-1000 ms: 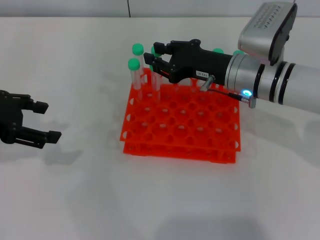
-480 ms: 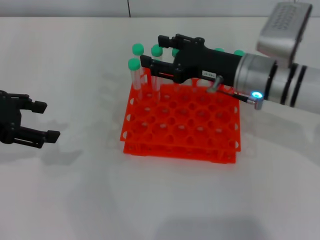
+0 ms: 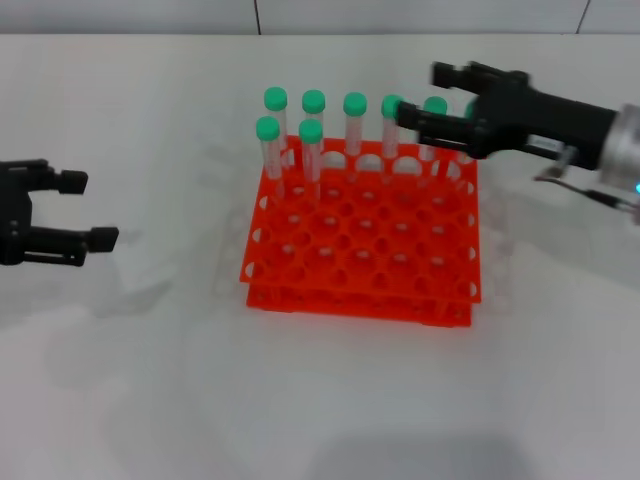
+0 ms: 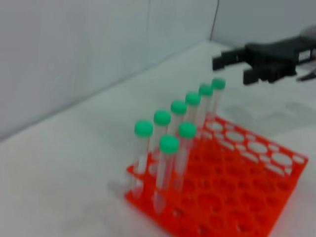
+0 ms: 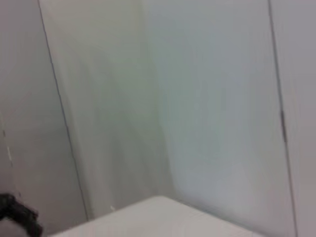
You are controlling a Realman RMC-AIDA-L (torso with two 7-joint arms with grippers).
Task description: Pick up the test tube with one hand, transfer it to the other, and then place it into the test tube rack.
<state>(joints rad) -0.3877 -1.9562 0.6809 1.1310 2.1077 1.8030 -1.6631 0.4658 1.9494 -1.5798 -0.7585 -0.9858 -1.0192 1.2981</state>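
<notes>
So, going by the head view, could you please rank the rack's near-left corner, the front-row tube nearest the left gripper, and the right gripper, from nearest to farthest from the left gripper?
1. The test tube rack's near-left corner, the closest point toward the left gripper.
2. The front-row left tube, farther back on the rack's left edge.
3. The right gripper, open beyond the rack's far right corner.
</notes>
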